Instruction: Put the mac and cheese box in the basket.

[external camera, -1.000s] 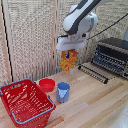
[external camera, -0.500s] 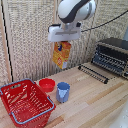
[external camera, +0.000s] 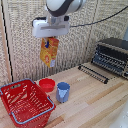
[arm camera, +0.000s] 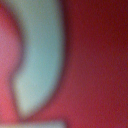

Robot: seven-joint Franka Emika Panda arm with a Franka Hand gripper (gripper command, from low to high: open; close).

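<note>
My gripping tool [external camera: 49, 39] hangs high over the table in the exterior view, shut on the top of the mac and cheese carton [external camera: 49, 52]. The orange-yellow carton dangles slightly tilted, well above the small red bowl [external camera: 46, 84] and the blue cup [external camera: 63, 92]. The container [external camera: 29, 113], a red mesh basket with a grey-blue rim, stands low at the exterior view's left, below and to the left of the carton. The wrist view is a close blur of red and pale grey-green; nothing in it can be told apart.
A black toaster oven [external camera: 113, 56] stands at the exterior view's right, with a dark rack [external camera: 94, 73] lying on the wooden table in front of it. A woven wall panel closes off the back. A black cable runs from the arm to the right.
The arm has carried the carton up and toward the exterior view's left, from above the blue cup to above the red bowl, nearer the basket.
</note>
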